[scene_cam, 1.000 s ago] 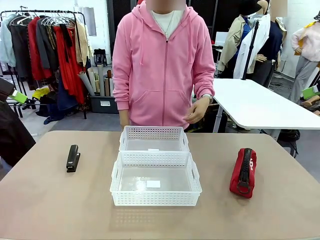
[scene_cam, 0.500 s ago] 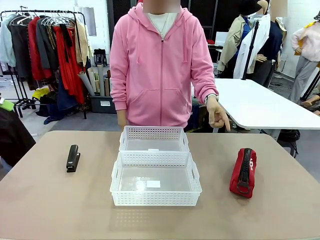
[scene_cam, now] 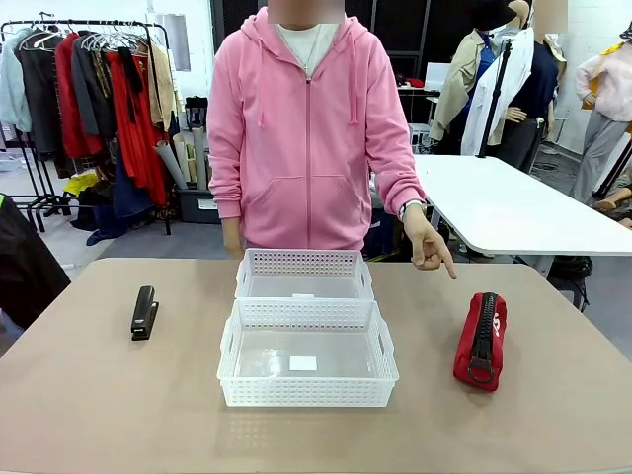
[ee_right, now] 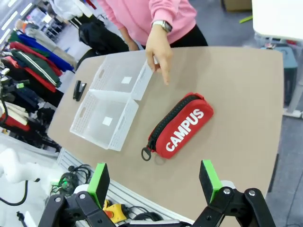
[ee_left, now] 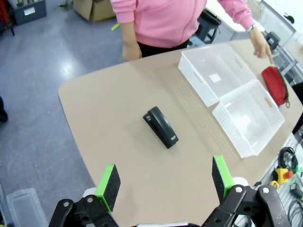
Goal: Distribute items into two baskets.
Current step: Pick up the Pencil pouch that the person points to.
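Hand (scene_cam: 426,246) has lowered, pointing; pouch (ee_right: 182,125) lies ahead of right gripper (ee_right: 154,181).

Tan table (scene_cam: 99,415) with rounded corners. Behind it, a person in a pink zip hoodie (scene_cam: 306,138). Far left, a rack (scene_cam: 89,89) of hung clothes, several red. Far right, a white table (scene_cam: 513,212). Blue-grey floor (ee_left: 42,61) with a cardboard box (ee_left: 92,7). Cables (ee_right: 78,175) below the near edge.
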`<state>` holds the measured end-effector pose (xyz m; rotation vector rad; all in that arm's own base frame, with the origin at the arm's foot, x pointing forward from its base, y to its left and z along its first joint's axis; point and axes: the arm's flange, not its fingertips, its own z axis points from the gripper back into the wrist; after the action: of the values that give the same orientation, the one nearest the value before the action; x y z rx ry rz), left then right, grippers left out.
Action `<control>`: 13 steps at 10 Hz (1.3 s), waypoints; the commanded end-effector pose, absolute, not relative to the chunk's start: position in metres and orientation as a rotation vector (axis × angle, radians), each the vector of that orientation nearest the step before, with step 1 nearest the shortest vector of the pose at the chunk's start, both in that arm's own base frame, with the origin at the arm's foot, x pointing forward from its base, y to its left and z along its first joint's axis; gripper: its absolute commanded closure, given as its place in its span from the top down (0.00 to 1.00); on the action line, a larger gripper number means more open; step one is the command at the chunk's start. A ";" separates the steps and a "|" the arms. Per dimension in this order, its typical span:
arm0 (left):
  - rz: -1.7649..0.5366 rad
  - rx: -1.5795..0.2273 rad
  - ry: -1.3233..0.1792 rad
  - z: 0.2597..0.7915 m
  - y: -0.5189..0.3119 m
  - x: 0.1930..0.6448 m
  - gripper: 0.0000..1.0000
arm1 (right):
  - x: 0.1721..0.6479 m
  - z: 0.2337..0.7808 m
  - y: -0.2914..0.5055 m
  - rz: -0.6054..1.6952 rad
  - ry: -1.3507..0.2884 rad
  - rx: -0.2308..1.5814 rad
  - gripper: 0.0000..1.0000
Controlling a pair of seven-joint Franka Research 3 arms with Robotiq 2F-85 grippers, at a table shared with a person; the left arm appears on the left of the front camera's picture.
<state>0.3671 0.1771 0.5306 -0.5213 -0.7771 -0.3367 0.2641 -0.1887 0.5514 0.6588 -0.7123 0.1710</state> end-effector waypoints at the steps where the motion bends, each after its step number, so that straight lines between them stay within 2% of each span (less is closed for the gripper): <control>1: -0.335 -0.543 -0.816 0.528 0.187 0.370 1.00 | 0.273 0.540 -0.200 0.188 -0.680 0.705 1.00; 5: -0.317 -0.544 -0.880 0.530 0.199 0.365 1.00 | 0.288 0.512 -0.199 0.177 -0.602 0.759 1.00; 13: -0.297 -0.543 -0.866 0.530 0.197 0.361 1.00 | 0.288 0.504 -0.195 0.154 -0.585 0.760 1.00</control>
<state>0.3594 0.1959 0.5313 -0.5276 -0.8480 -0.2844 0.2881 -0.1934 0.5033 0.7471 -0.5631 0.1288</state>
